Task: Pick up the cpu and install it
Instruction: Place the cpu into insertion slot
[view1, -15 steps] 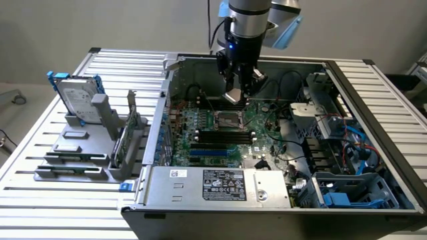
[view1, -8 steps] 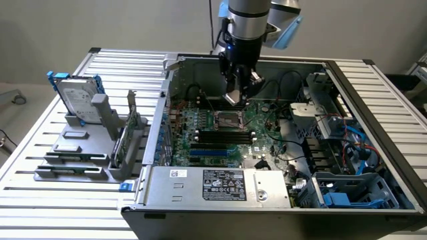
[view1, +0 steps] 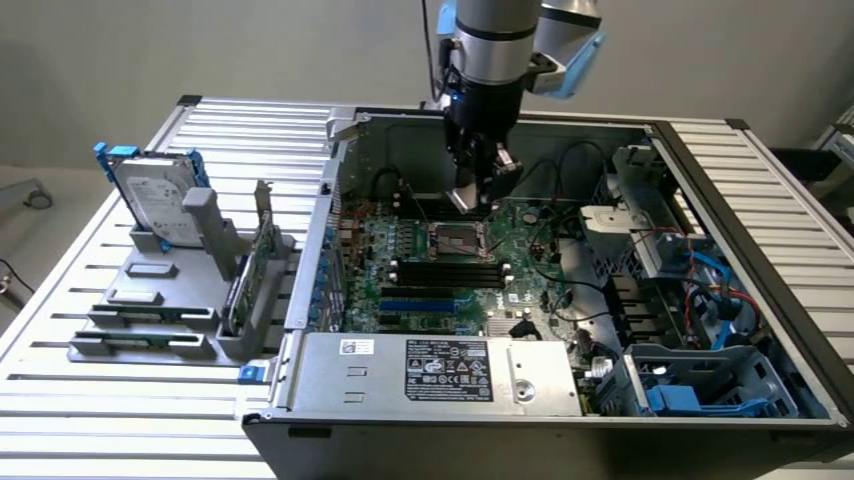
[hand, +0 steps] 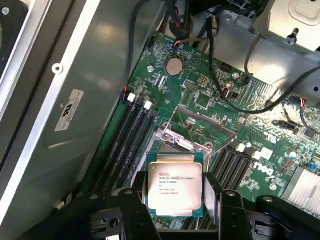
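Observation:
The cpu (hand: 173, 184), a small flat square chip with a dull silver printed top, sits between my gripper's (hand: 175, 192) two fingers, held above the motherboard (hand: 200, 95). Beyond it lies the dark metal-framed socket (hand: 192, 130) with its frame lifted. In the exterior view my gripper (view1: 477, 195) hangs inside the open computer case (view1: 707, 150), just above and behind the socket (view1: 451, 238), with the chip too small to make out there.
Black cables (hand: 250, 70) cross the board near the socket. Memory slots (hand: 132, 135) run beside it. A silver hard drive with blue rails (view1: 154, 195) stands in a grey rack on the exterior view's left. The power supply (view1: 447, 372) lies at the case front.

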